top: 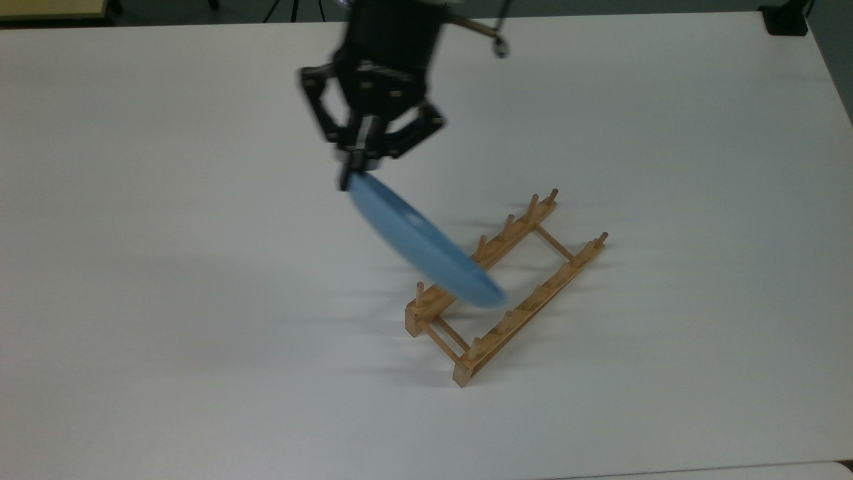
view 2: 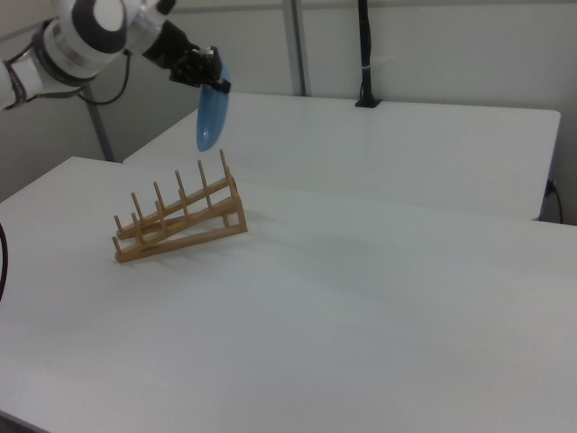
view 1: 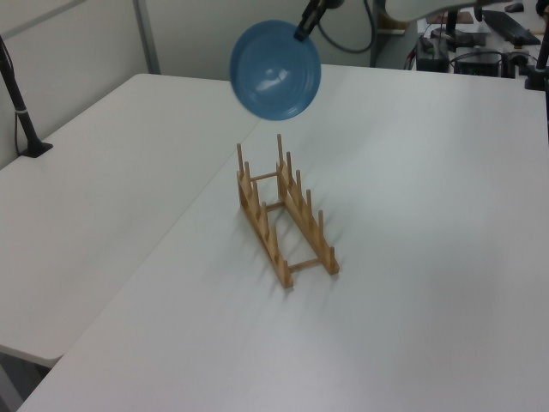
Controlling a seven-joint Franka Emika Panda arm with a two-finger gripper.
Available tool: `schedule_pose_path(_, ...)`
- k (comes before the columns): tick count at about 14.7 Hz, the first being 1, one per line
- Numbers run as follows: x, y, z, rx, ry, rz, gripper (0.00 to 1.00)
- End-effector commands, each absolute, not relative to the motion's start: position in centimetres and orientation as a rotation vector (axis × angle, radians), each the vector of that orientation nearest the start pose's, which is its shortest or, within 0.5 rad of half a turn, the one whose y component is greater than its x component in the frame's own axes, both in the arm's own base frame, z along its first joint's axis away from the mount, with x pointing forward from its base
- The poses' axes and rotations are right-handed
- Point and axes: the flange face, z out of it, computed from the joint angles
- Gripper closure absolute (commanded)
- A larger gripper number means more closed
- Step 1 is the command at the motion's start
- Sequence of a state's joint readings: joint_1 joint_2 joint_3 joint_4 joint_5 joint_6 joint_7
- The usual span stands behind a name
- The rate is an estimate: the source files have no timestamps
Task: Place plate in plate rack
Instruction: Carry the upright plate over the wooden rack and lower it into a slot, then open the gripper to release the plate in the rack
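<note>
Overhead, tool (top: pixel 351 175) clamping plate (top: pixel 426 250) rim, plate hanging edge-down above plate rack (top: pixel 504 288), no writing legible

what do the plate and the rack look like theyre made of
The plate looks like glazed ceramic or glossy plastic, which of the two is open: plain light blue with bright highlights on its face. The plate rack looks like unpainted wood: light brown, matte, with round upright pegs on two rails joined by thin crossbars. It stands on a smooth white table.
</note>
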State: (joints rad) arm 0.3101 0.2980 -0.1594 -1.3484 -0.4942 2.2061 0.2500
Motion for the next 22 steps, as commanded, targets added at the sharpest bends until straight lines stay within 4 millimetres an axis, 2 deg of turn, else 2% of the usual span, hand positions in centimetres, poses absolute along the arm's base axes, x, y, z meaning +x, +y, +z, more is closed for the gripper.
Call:
schedule_pose_path(1, 68.0, 15.6, 61.2, -3.36, -0.213, -1.237, 1.0)
schedule_pose_path(2, 68.3, 16.9, 59.7, -3.379, -0.235, -1.244, 1.0)
schedule_pose_path(5, 68.4, 18.9, 57.4, -3.412, -0.303, -1.249, 1.0)
schedule_pose_path(7, 68.3, 19.5, 56.6, -3.426, -0.33, -1.254, 1.0)
schedule_pose_path(10, 67.8, 20.7, 54.1, -3.45, -0.395, -1.189, 1.0)
schedule_pose_path(13, 67.6, 20.6, 52.8, -3.468, -0.417, -1.147, 1.0)
schedule_pose_path(15, 67.3, 20.6, 51.0, -3.492, -0.458, -1.093, 1.0)
schedule_pose_path(19, 67.0, 20.1, 48.9, -3.537, -0.514, -1.051, 1.0)
schedule_pose_path(20, 67.0, 20.0, 48.6, -3.54, -0.517, -1.041, 0.94)
schedule_pose_path(21, 67.0, 20.0, 48.4, -3.541, -0.51, -1.038, 0.68)
schedule_pose_path(22, 67.0, 20.1, 48.2, -3.537, -0.488, -1.036, 0.28)
